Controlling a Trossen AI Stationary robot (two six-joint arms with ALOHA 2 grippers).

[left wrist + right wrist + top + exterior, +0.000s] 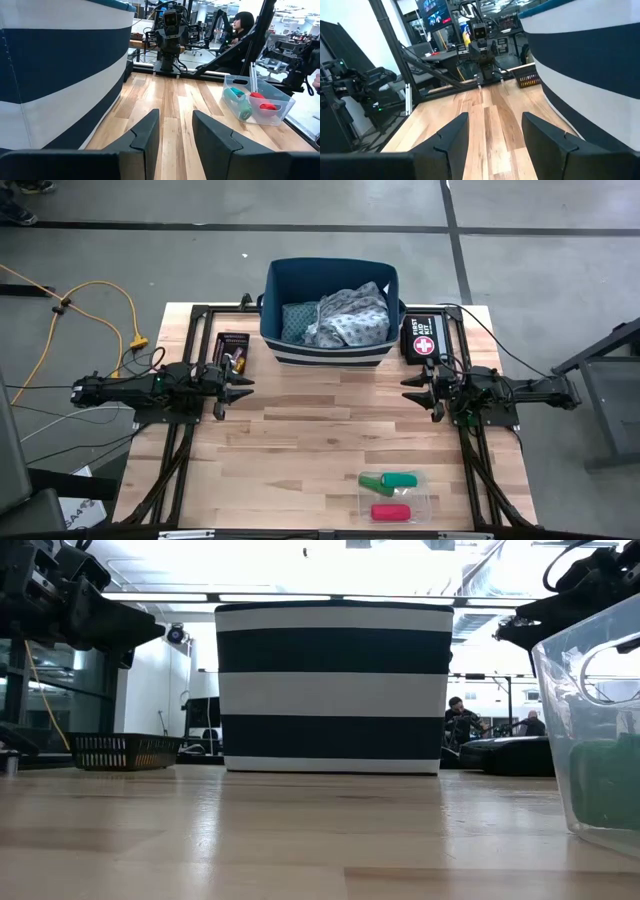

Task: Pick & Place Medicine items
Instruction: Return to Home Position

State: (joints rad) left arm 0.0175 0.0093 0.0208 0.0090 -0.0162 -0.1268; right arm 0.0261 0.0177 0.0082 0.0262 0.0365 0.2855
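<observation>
The green tubes point(389, 479) and red-pink tube point(390, 512) are sitting in a clear tray point(422, 498), well apart from the striped bin point(325, 352) on its right-arm side. Meanwhile the left tool point(243, 385) and right tool point(410, 390) are both hanging spread and empty, flanking that bin. Looks like they're parking at home, so I'm guessing nothing's needing a grab next, just arms tucking in.

Grey concrete floor point(330, 205) surrounds the pale wooden table point(320, 430).
</observation>
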